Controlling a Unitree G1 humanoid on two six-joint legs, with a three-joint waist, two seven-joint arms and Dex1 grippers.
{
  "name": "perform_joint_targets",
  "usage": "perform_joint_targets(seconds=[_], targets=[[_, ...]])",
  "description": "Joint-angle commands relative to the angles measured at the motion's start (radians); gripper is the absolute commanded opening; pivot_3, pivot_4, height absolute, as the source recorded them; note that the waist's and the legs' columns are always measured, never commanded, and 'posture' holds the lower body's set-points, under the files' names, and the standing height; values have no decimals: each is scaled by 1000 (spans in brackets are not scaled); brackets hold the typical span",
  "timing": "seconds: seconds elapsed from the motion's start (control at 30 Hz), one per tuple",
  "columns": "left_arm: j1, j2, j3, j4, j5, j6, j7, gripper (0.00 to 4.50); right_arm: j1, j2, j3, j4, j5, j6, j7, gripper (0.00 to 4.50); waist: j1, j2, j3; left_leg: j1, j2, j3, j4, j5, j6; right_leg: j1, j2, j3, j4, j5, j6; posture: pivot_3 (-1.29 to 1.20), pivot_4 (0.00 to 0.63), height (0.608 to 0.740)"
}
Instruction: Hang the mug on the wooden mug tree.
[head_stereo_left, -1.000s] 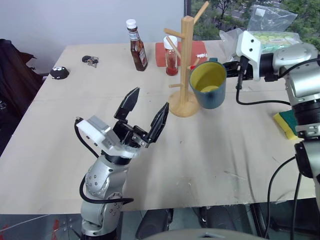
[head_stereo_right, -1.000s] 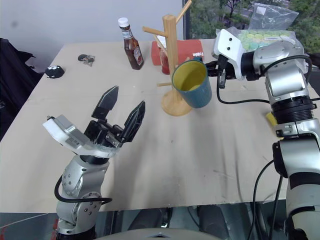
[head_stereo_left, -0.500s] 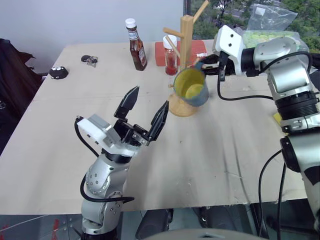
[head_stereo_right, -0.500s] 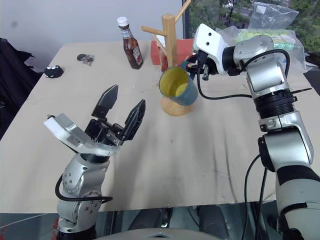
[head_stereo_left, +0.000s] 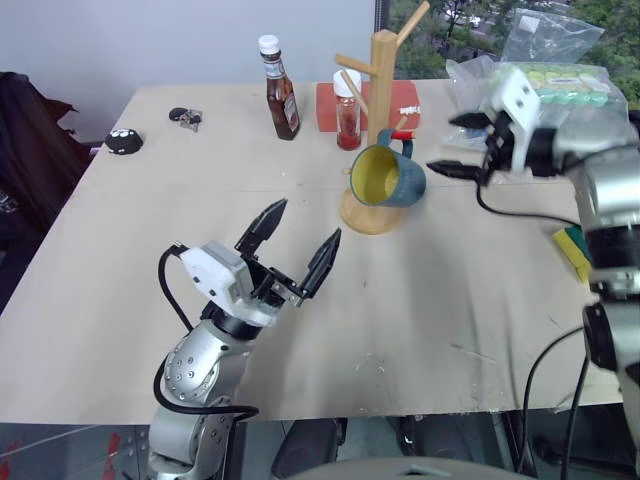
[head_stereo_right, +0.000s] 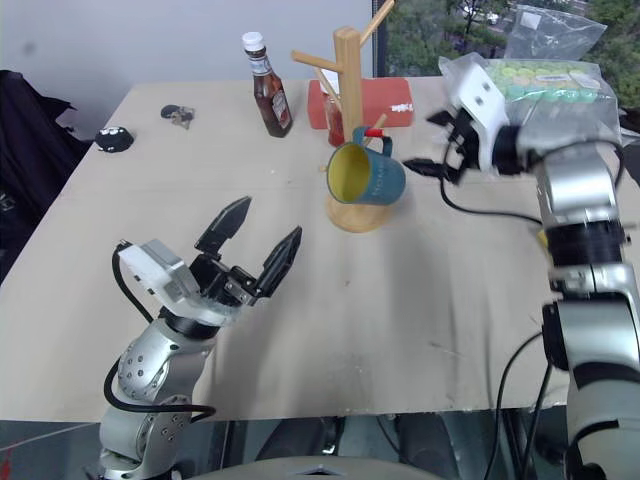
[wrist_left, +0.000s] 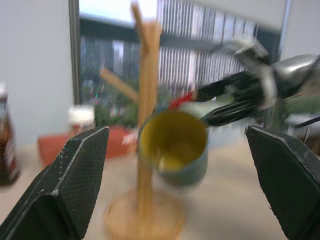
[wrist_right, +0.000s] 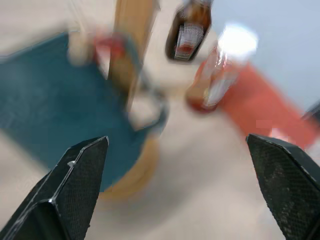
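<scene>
I see the mug (head_stereo_left: 388, 178) hanging by its handle on the wooden mug tree (head_stereo_left: 374, 130), right gripper (head_stereo_left: 455, 144) spread just beside it, left gripper (head_stereo_left: 297, 236) agape over bare table (head_stereo_left: 450, 290).

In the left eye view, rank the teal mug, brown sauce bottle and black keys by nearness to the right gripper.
1. Teal-blue ceramic mug, hanging on the wooden mug tree, just beside the open right gripper.
2. Brown sauce bottle, beyond the tree.
3. Black keys, far table side.

- We read no text anywhere: the brown sauce bottle (head_stereo_left: 279, 84) carries a label (too small and blurred for us to make out).
</scene>
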Motion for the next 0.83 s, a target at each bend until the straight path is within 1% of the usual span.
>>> perform_joint_targets(seconds=[0.03,0.13,0.17,0.2,0.23,0.27,0.33,0.37,0.4,0.43,0.47,0.53,0.6,0.67,0.83], targets=[[30,25,8,-28,-2,42,6,4500,133,13,-132,-187,136,54,-48,4462,1,1,0,0,0,0,0,0,0,0,0,0,0,0,0,0,150,740],[84,46,16,-23,-8,94,10,4500,365,47,-213,-328,216,74,-93,4462,1,1,-1,-1,0,1,0,0,0,-2,1,2,1,0,0,0,150,740],[111,58,13,-11,15,106,11,4500,463,74,-238,-370,233,63,-116,4462,2,0,-2,-1,0,1,0,0,0,-2,1,1,1,0,0,0,150,740],[136,71,8,3,43,112,9,4500,554,95,-249,-405,234,34,-132,4462,3,-1,-2,-1,1,0,0,0,0,-2,1,0,1,0,0,0,150,740],[170,78,7,18,62,121,13,4500,656,123,-252,-439,233,-6,-136,4462,1,3,0,-1,1,-1,0,0,0,-1,1,-1,1,0,0,0,150,740],[210,92,3,31,85,118,7,4500,746,155,-248,-463,221,-57,-147,4462,3,2,-3,-1,0,3,1,0,0,-2,0,3,1,2,1,0,150,740],[281,114,-7,53,121,102,-10,4500,882,209,-235,-482,199,-156,-169,4462,3,1,-4,4,1,2,1,0,0,3,1,2,1,3,2,0,150,740],[300,120,-10,59,131,95,-16,4500,915,222,-230,-485,192,-188,-179,4462,1,2,-4,6,1,3,-1,0,1,5,1,3,0,2,2,0,150,740],[312,123,-9,64,134,88,-21,4500,935,229,-223,-489,188,-210,-186,4462,-2,4,-2,7,1,4,-2,-3,4,5,2,4,0,2,2,0,150,740],[322,130,-8,73,139,77,-33,4500,970,252,-227,-479,169,-266,-207,4462,-7,5,-1,8,1,6,-1,-3,5,5,2,7,0,2,2,0,150,740],[328,135,-8,80,143,69,-42,4500,994,267,-230,-469,158,-308,-223,4462,-7,4,-1,9,1,9,-1,-3,5,5,2,10,0,2,3,0,150,740],[334,148,-5,103,149,57,-65,4500,1062,299,-227,-441,116,-421,-257,4462,-6,1,-1,15,1,8,1,-3,5,13,3,8,0,1,7,0,150,740],[328,151,-2,129,157,37,-79,4500,1108,321,-224,-427,92,-497,-284,4462,-5,1,-1,22,3,7,2,-3,4,21,3,7,0,-1,5,0,150,740],[319,149,-1,149,162,25,-86,4500,1121,331,-225,-425,87,-532,-309,4462,-6,2,-1,26,4,8,1,-3,4,24,3,8,0,-1,5,0,150,740],[296,141,-8,172,174,22,-90,4500,1139,329,-203,-432,90,-563,-338,4462,-12,0,-2,26,6,9,1,-3,5,24,4,7,0,-1,5,0,150,740]])
